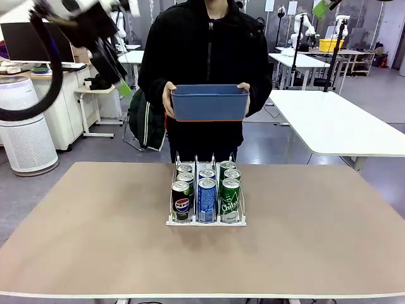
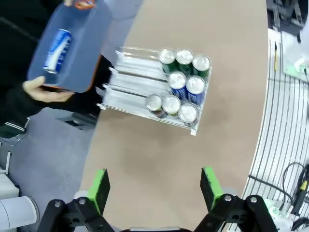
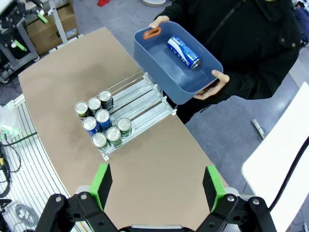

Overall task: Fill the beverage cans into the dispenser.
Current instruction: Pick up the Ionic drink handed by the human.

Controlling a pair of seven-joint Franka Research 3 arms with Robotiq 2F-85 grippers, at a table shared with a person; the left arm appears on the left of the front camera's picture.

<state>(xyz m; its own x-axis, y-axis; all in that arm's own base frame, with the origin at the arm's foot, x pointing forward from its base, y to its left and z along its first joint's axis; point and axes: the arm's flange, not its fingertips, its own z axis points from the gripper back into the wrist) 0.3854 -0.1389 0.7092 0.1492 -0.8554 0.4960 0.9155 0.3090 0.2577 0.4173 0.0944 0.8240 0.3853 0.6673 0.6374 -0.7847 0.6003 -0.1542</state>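
Note:
The white wire dispenser (image 1: 205,220) stands at the table's middle, holding several beverage cans (image 1: 207,198) at its near end: black Pepsi on the left, blue-and-white in the middle, green on the right. Seen from the left wrist, the dispenser (image 2: 130,94) has bare lanes behind the cans (image 2: 181,84). A person at the far side holds a blue bin (image 1: 209,102) with one blue-and-white can (image 3: 183,51) lying in it. My left gripper (image 2: 156,188) and right gripper (image 3: 156,186) hang open high above the table, holding nothing.
The tan table (image 1: 95,240) has free room on both sides of the dispenser. My left arm (image 1: 69,25) is raised at the top left. White tables (image 1: 335,120) and an air purifier (image 1: 25,126) stand behind.

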